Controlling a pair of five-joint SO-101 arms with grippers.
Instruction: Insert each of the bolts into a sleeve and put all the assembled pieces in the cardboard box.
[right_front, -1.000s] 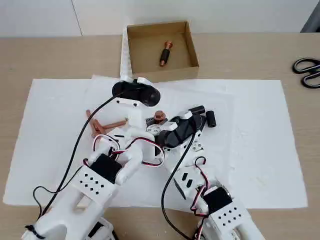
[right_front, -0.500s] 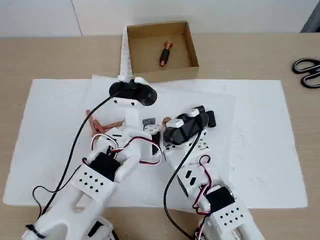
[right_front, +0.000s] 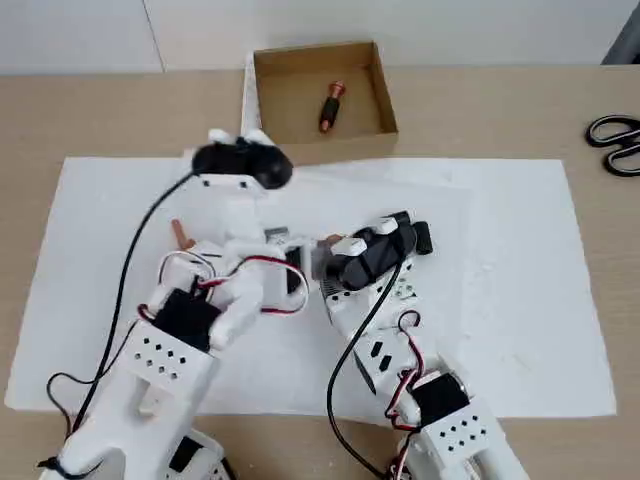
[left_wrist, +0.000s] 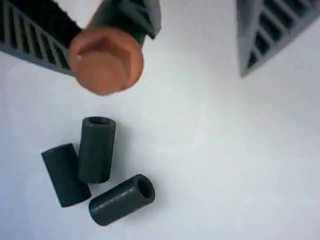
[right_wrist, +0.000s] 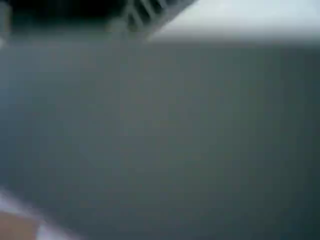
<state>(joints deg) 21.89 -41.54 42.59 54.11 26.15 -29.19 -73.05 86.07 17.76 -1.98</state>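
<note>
**Left wrist view: jaws wide, a copper bolt head against one finger**

The left gripper (left_wrist: 162, 67) stands wide open. Its two ribbed fingers (left_wrist: 30, 37) are far apart, with bare white sheet (left_wrist: 225, 165) showing between them. A copper hex-head bolt (left_wrist: 106, 60) is seen head-on, touching or just in front of one finger and well apart from the other. A dark part sits right behind the head; whether it is a sleeve or a piece of the other arm cannot be told. Nothing is pinched between this gripper's fingers.

Beyond the fingertips, on the same side of the gripper as the bolt, three black sleeves (left_wrist: 97, 149) (left_wrist: 64, 174) (left_wrist: 122, 199) lie on their sides on the sheet. Two touch side by side. The third lies just beside their ends, turned crosswise, with its open bore showing.

In the high view the right gripper (right_front: 325, 256) sits low over the sheet, just beside the left arm's front end, with the copper bolt head at its tip. Whether it is open or closed, and whether it has hold of anything, cannot be told.

The cardboard box (right_front: 290, 105) stands well ahead of both grippers, past the far edge of the sheet. One assembled piece (right_front: 331, 105) lies inside it, copper head pointing away from the arms. A loose bolt (right_front: 182, 232) pokes out beside the left arm, on the side away from the right gripper. Scissors (right_front: 612, 140) lie on the wooden table (right_front: 100, 110), far out on the right gripper's outer side and off the sheet.
</note>
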